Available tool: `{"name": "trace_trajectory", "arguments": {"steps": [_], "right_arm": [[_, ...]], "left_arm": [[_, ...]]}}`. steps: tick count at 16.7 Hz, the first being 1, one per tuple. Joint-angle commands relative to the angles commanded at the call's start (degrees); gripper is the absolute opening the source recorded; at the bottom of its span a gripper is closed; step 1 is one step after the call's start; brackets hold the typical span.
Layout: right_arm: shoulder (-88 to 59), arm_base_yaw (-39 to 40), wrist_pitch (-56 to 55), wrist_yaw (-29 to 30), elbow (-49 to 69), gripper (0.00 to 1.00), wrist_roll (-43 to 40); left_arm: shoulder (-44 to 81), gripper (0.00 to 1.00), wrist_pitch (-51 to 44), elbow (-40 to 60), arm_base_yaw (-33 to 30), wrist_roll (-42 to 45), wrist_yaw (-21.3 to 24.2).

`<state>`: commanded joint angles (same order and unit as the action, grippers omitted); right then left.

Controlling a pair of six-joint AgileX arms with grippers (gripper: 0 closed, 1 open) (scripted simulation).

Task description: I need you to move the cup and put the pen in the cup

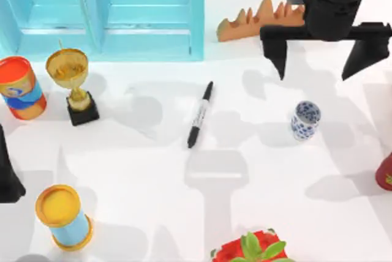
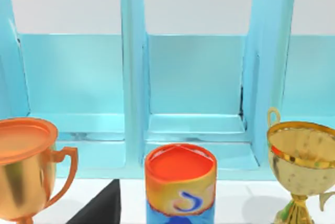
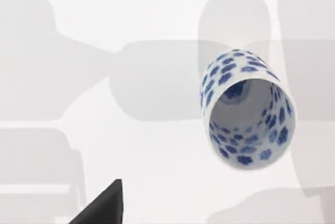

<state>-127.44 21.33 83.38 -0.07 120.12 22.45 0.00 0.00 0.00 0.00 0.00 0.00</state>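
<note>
The cup (image 1: 305, 120), small and white with blue flowers, stands upright on the right half of the white table. From the right wrist view I look down into the cup (image 3: 246, 110). My right gripper (image 1: 315, 76) hangs open above the table just behind the cup, holding nothing. The pen (image 1: 200, 114), black with a pale label band, lies flat near the table's middle, left of the cup. My left arm (image 1: 6, 176) is parked at the left edge.
A blue shelf unit (image 1: 104, 11) fills the back left. A gold trophy (image 1: 73, 84) and an orange can (image 1: 21, 87) stand before it. A yellow-topped can (image 1: 64, 216) sits front left, a potted plant (image 1: 251, 248) front centre, an orange jagged object (image 1: 260, 20) behind.
</note>
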Motion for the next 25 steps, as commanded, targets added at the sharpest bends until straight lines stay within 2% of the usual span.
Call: {"name": "trace_trajectory", "arguments": {"steps": [3,6,13,17,25], "right_arm": [[-1.1,-0.14,10.21,-0.05,12.11,1.0,-0.08],[-1.53,-0.31,16.87,-0.05,19.01,1.0,-0.2],[-1.4,-0.09,18.21,-0.08,20.54,1.0,-0.1],[-5.15,2.69,12.98,-1.35,20.16,1.0,6.12],[-16.46,12.34,-5.69,-5.16,18.04,1.0,27.6]], "left_arm": [[0.0,1.0,0.0,0.0,0.0,0.0,0.0],[0.0,1.0,0.0,0.0,0.0,0.0,0.0],[0.0,1.0,0.0,0.0,0.0,0.0,0.0],[0.0,1.0,0.0,0.0,0.0,0.0,0.0],[0.0,1.0,0.0,0.0,0.0,0.0,0.0]]}}
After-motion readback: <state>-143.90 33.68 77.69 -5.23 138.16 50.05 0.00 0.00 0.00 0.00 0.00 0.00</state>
